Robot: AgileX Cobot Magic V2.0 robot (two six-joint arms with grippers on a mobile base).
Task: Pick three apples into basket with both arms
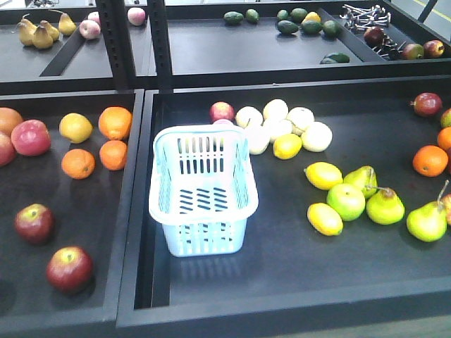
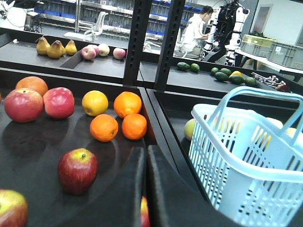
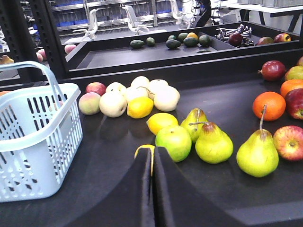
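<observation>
So, 0 of 3 done. The front apple (image 1: 69,268) and the apple behind it (image 1: 34,223) lay in the left tray (image 1: 49,184), apart from each other, both dark red w/ a yellowish patch at the stem. The left wrist cam showed a dark red apple (image 2: 77,170) just ahead of the fingers, w/ oranges (image 2: 118,116) beyond it. A third apple (image 1: 427,104) sat at the far right of the middle tray (image 1: 296,276), well apart from the basket, past the lemons (image 1: 323,175) and pears (image 1: 385,206).

The basket (image 1: 204,213) stood upright by the left wall of the middle tray. Its slotted bottom showed bare in the front cam, no fruit inside.

The left gripper (image 2: 146,151) sat low, short of the left tray, fingers together, nothing held. The right gripper (image 3: 152,150) was the same: fingers together, empty, aimed at a lemon (image 3: 161,122) and a green apple (image 3: 173,142), basket off to its left.

Judgement: every pick was left to do. The left arm looked best placed for the two left-tray apples, the right arm for the far-right one. Both sets of fingers would need to open first.
</observation>
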